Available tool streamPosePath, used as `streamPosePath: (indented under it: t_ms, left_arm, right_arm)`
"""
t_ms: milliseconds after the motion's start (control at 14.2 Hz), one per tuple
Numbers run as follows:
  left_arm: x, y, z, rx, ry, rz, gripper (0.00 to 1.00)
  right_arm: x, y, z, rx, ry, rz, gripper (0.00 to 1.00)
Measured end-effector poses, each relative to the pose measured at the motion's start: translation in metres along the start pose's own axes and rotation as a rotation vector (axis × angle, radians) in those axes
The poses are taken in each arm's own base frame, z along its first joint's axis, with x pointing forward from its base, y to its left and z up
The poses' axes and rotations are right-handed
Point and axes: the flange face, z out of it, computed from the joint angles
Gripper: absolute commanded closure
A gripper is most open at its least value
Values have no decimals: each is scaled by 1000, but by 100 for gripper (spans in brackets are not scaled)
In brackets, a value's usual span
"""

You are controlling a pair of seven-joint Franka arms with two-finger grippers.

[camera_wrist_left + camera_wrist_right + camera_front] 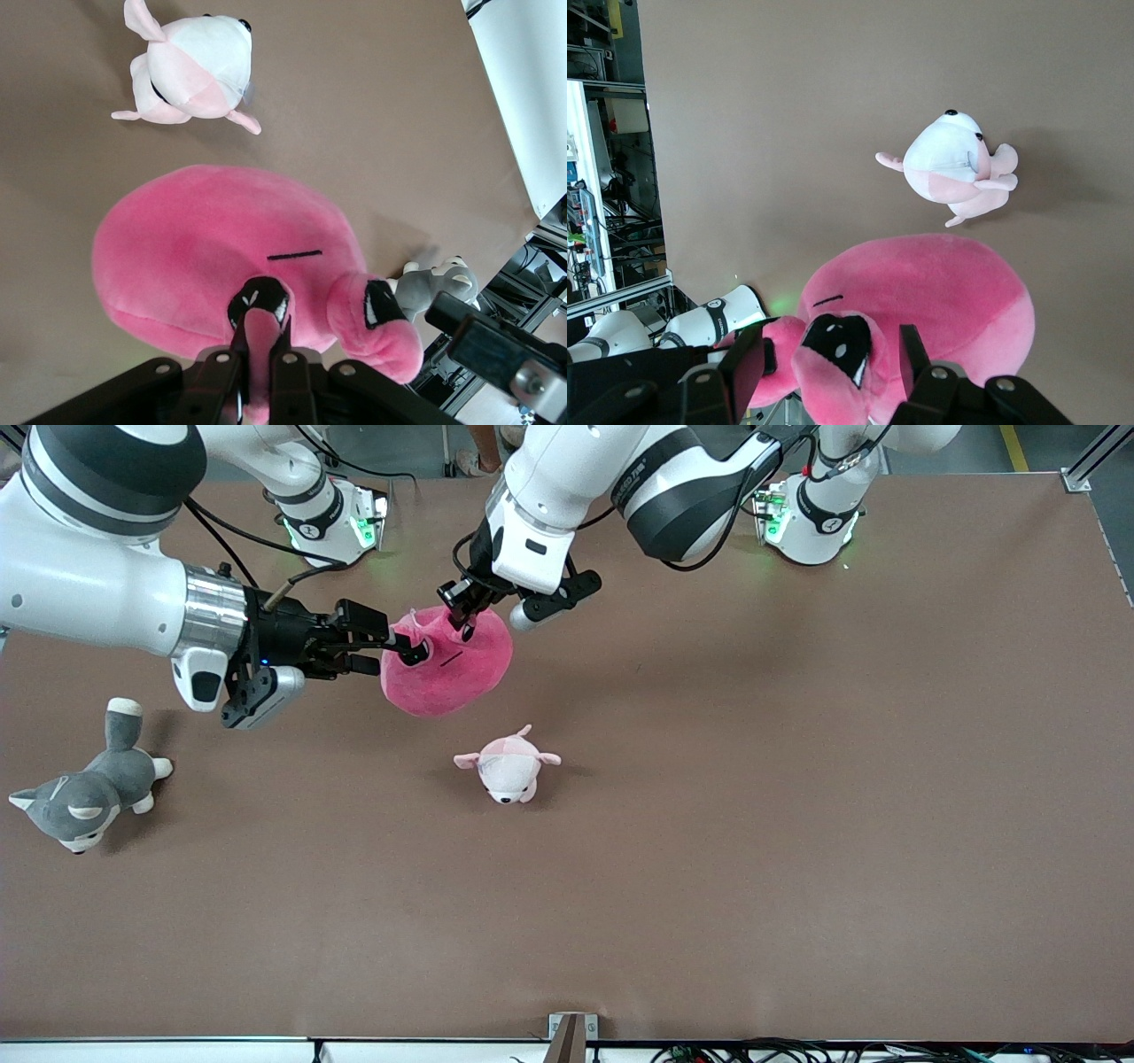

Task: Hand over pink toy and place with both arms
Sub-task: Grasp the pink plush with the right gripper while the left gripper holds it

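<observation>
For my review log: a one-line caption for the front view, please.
Left gripper holds pink toy aloft; open right gripper straddles its edge.

Hot-pink toy (447,673) with black eyes, pale pink-and-white plush (508,766), grey-and-white husky (89,793), brown table (797,824)

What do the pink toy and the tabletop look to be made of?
Pink toy: soft plush fabric, short matte hot-pink pile that dents where pinched; eyes look like glossy black patches. Tabletop: seemingly a smooth, matte brown sheet, with no visible grain.
</observation>
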Motion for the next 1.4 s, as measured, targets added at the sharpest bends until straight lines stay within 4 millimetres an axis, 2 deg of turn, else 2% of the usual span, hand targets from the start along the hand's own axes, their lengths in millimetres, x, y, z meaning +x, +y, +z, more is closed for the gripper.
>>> streamPosePath:
  t_ms: [351, 561, 912, 1193, 1263, 1333, 1404]
  left_arm:
    - [4, 0, 6, 3, 0, -5, 99]
    - [5, 0, 9, 4, -2, -7, 99]
    - [5, 0, 8, 1, -2, -7, 99]
    - [5, 2, 7, -14, -3, -7, 99]
    - [5, 2, 7, -15, -3, -8, 99]
    - [6, 2, 8, -14, -3, -8, 99]
    - [6, 2, 10, -14, -4, -9, 99]
  right_arm:
    - [-1, -3, 5, -1, -16, -5, 30]
    - [-3, -8, 15, -6, -39, -13, 30]
    - [-6, -1, 20, -60, -70, -15, 30]
    - [-8, -3, 24, -80, -78, -24, 31]
    - [-8, -6, 26, -82, -82, -29, 35]
    - [-9, -8, 29, -84, -86, -34, 45]
    - [-10, -10, 31, -85, -89, -38, 62]
